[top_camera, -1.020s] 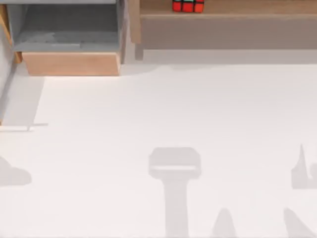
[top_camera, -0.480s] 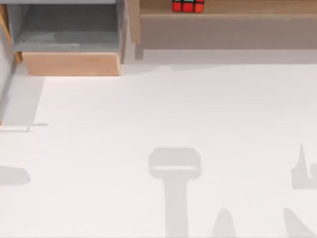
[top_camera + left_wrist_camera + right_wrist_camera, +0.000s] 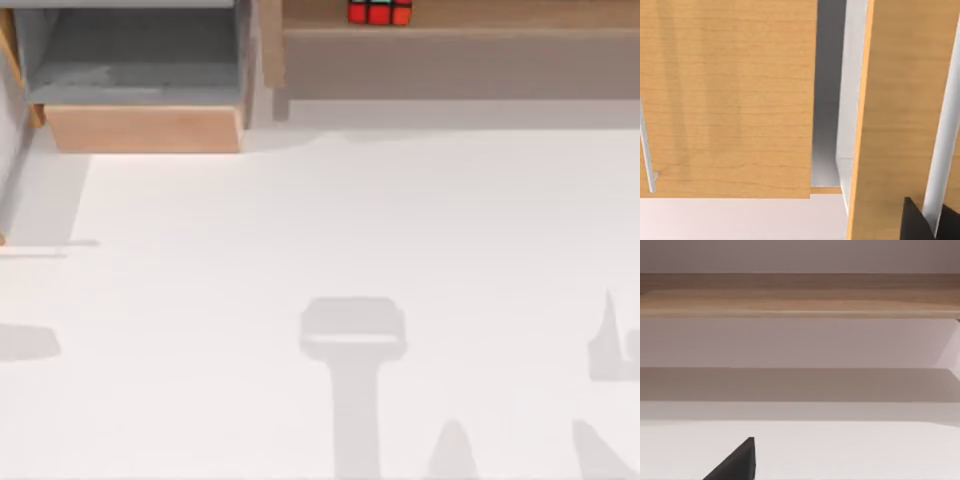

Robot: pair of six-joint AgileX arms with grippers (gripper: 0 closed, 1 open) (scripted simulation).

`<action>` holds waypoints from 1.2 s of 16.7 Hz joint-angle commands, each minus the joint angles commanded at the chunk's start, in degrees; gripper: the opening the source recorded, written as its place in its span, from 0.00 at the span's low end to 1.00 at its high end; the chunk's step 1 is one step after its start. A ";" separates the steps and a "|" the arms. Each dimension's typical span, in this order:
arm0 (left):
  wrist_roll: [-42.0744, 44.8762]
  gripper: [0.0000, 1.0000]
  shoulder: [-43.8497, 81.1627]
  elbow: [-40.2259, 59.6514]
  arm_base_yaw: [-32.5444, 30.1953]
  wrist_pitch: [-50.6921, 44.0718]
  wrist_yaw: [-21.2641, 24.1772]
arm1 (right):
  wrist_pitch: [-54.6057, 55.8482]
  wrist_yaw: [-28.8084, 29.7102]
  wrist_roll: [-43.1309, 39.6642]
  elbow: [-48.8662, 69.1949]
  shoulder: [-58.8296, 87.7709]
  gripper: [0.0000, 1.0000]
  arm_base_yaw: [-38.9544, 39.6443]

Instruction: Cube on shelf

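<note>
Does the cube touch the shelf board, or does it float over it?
Touching. In the top view the cube sits on the shelf board at the far edge of the table, its lower edge meeting the wood with no gap or shadow between them.

Count, top view: 1 cube (image 3: 380, 12), at 12 o'clock on the far edge, red tiles plus one green tile showing. 1 shelf (image 3: 460, 22), a long wooden board running from 12 toward 2 o'clock, cube sitting on it. 1 wooden box unit (image 3: 145, 128) with grey interior at 10–11 o'clock. 1 table (image 3: 330, 220), white.

Left wrist view: 2 wooden panels, a wide one (image 3: 727, 100) and a narrow one (image 3: 900, 115), and 2 thin pale rods, one per panel.
</note>
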 joint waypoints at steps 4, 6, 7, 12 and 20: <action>-0.11 0.00 3.07 8.04 -4.12 -4.17 -4.03 | 0.00 0.00 0.00 0.00 0.00 1.00 0.00; -0.23 0.00 4.02 10.09 -5.46 -5.56 -5.39 | 0.00 0.00 0.00 0.00 0.00 1.00 0.00; -0.25 0.00 4.09 10.24 -5.57 -5.66 -5.49 | 0.00 0.00 0.00 0.00 0.00 1.00 0.00; -0.23 0.00 4.76 10.92 -5.57 -6.31 -5.78 | 0.00 0.00 0.00 0.00 0.00 1.00 0.00; -0.58 0.00 10.39 24.14 -10.38 -13.51 -10.45 | 0.00 0.00 0.00 0.00 0.00 1.00 0.00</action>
